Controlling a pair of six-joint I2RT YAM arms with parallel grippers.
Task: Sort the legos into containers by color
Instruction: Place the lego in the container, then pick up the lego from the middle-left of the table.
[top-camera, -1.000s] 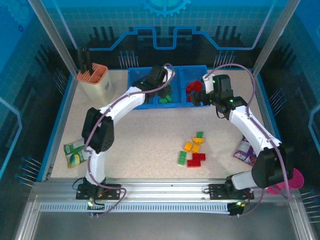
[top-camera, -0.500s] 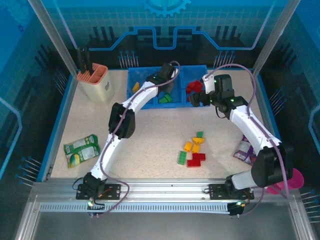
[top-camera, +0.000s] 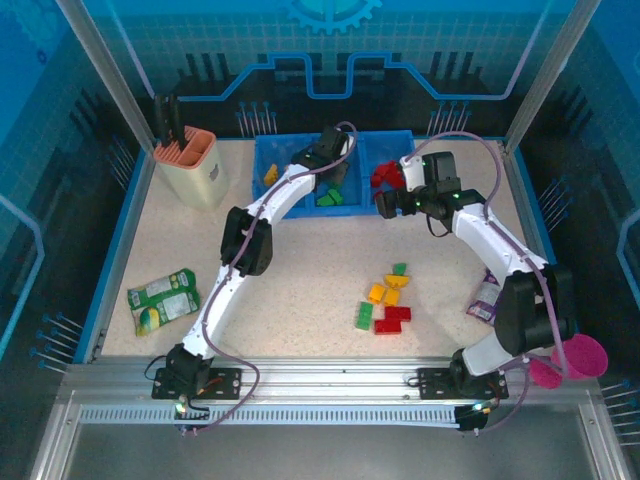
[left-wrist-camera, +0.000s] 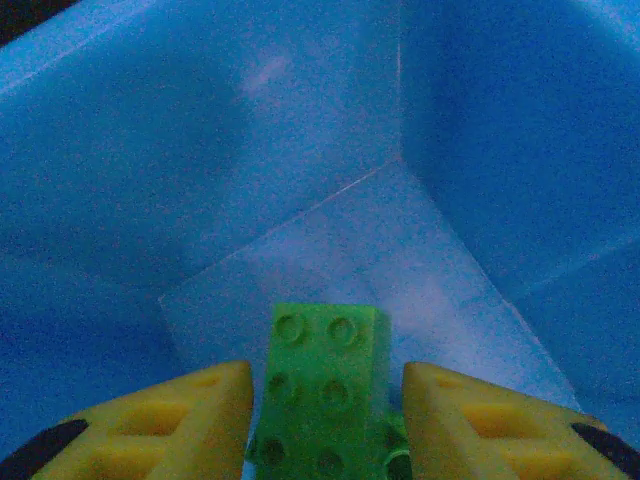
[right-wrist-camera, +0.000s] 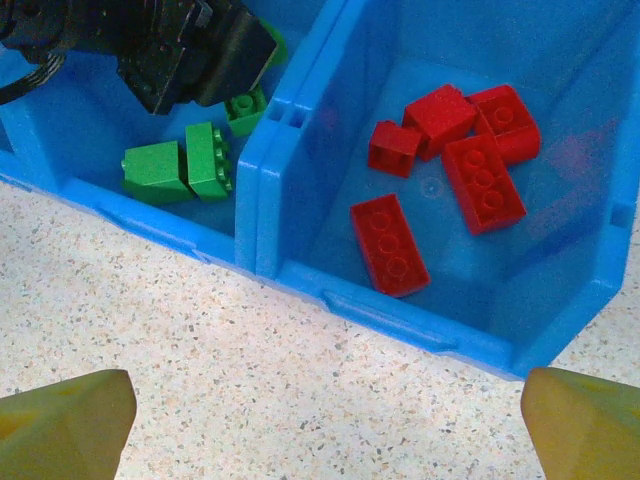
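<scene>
Left gripper: down inside the middle compartment of the blue tray. Its yellow fingers stand close on either flank of a green brick. The margin on each side is very thin, and I cannot tell whether the pads bear on the brick or stand just clear. The brick is studs-up and seems to rest partly on another green piece.

Right gripper: fingers spread wide with nothing between them, hovering over the bench just in front of the right compartment.

Locations:
- Green bricks lie in the middle compartment.
- Five red bricks lie in the right compartment.
- One yellow-orange brick lies in the left compartment.
- A loose cluster of red, green and yellow-orange bricks lies mid-bench, well apart from the tray.

Handling (judgement):
- The bricks are hard moulded plastic, so probably light, rigid and not fragile.
- Their glossy flat flanks are likely a little slippery, and a dropped brick may bounce or skid.
- The best hold is across two opposite flat sides, below the studs and squarely, so the brick does not twist out.
- The cluster pieces touch one another, so the outer ones with a free flank look easiest to take.

Materials:
- The tray is smooth, shiny blue plastic with thin, sloped walls and a rounded rim.
- The bench is matte, cream and finely speckled.
- The bricks are boxy with sharp edges and round studs on top.
</scene>
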